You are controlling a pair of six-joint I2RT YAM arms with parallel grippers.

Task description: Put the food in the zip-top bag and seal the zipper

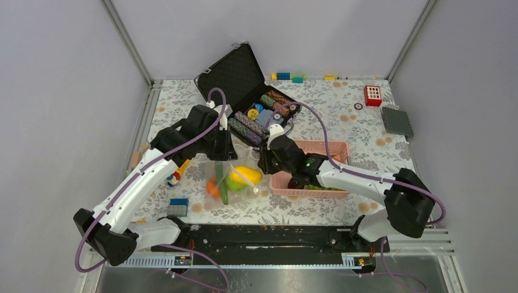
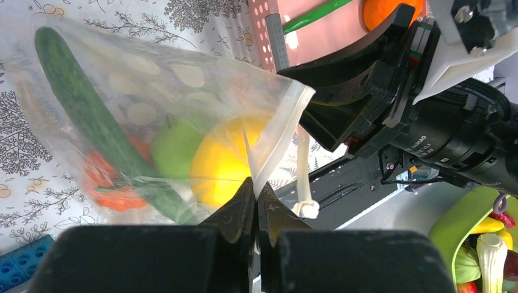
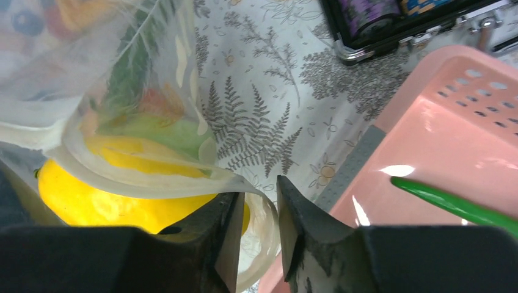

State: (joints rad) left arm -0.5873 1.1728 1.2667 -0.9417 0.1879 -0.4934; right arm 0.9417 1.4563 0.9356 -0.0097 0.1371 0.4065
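Left gripper (image 2: 256, 198) is clamped tight on the rim of the clear polka-dot zip-top bag (image 1: 235, 178), right by the clear zipper strip (image 2: 282, 131). Bag sits between the two arms, just left of the pink slotted plastic basket (image 3: 440, 134), over the floral-print table (image 3: 262, 97). Inside it: long green pod (image 2: 79, 104), orange-red toy piece (image 2: 107, 183), green toy apple (image 2: 174, 149), and a yellow toy fruit (image 3: 91, 198) crowding the mouth. Right gripper (image 3: 261, 213) has its jaws part-way apart with the opposite lip of the mouth curling into the gap, no pinch visible yet. Basket holds at least a thin green stalk (image 3: 455, 204) and an orange toy piece (image 2: 388, 9), so my read is that this is a grab on the second lip to spread the mouth for more loading, not sealing. To do it well: get the lip fully between the pads before closing, and bite the stiff strip rather than the loose film below it. Catch one layer only, else both walls get pinched and the mouth shuts. Keep the pads off the yellow fruit; it sits at the rim and could get nipped or pushed out. Then pull away from the left hold gently, with enough tension to open but not enough to slip the film out of the left pinch. Can't tell whether the bag's bottom rests on the table.
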